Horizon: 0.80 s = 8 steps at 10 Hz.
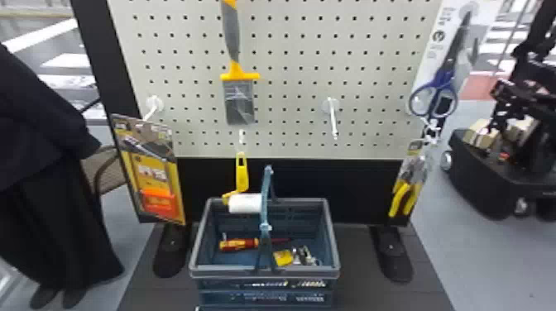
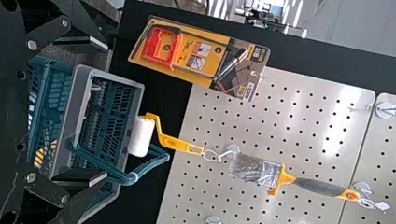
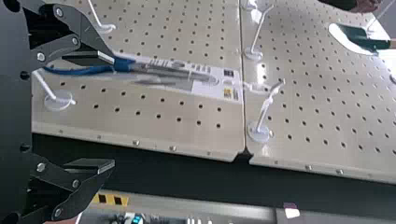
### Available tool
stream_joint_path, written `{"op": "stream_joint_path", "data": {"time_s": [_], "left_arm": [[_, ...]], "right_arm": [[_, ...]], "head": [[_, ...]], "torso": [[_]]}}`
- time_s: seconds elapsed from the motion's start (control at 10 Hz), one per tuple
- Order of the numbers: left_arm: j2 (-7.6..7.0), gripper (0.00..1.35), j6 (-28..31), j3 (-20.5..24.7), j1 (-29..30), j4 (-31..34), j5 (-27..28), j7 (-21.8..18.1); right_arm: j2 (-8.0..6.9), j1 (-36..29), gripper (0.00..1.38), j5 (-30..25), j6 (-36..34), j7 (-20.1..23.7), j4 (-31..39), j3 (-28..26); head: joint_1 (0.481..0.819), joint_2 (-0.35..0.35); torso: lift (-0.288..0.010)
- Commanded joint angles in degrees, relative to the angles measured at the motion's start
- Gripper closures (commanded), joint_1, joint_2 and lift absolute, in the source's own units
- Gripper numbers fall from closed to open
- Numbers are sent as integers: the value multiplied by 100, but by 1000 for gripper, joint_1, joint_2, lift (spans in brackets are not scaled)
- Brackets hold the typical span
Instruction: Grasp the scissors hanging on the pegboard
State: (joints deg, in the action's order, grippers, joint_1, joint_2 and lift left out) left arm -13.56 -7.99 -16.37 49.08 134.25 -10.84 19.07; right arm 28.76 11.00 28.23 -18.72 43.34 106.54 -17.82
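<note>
Basket on dark platform | pegboard behind, scissors hanging | grey floor

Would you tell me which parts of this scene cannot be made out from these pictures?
- Scissors: in the right wrist view, one finger of the right pincer covers part of the blue handles.
- Paintbrush: in the head view, the end of its handle is cut off by the picture's edge.
- Basket: in the head view, the small metal items inside are too blurred to identify.
</note>
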Motion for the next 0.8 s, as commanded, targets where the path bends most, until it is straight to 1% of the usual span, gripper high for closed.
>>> {"op": "stream_joint_path", "data": {"time_s": [0.0,0.1,0.2,0.3,0.4,0.5,0.7], "left_arm": [[2,334,8,-7,-8,-16,-15,0],[-6,334,8,-7,-8,-16,-15,0],[-15,334,8,-7,-8,-16,-32,0],[-15,337,16,-7,-8,-30,-50,0],[-15,338,16,-16,-8,-30,-50,0],[-24,338,16,-42,-57,-58,-59,0],[-33,338,16,-51,-69,-86,-76,0]], "right_arm": [[253,140,481,271,-185,34,13,270],[385,263,481,411,-229,42,55,420],[570,398,481,578,-317,42,55,595],[728,595,484,798,-326,42,-86,859],[816,866,487,1097,-343,34,-339,1184],[868,1038,489,1246,-352,34,-480,1360],[895,1149,484,1325,-361,-63,-466,1483]], "head": [[549,0],[549,0],[549,0],[549,0],[549,0],[549,0],[549,0]], "torso": [[-100],[-100],[-100],[-100],[-100],[-100],[-100]]}}
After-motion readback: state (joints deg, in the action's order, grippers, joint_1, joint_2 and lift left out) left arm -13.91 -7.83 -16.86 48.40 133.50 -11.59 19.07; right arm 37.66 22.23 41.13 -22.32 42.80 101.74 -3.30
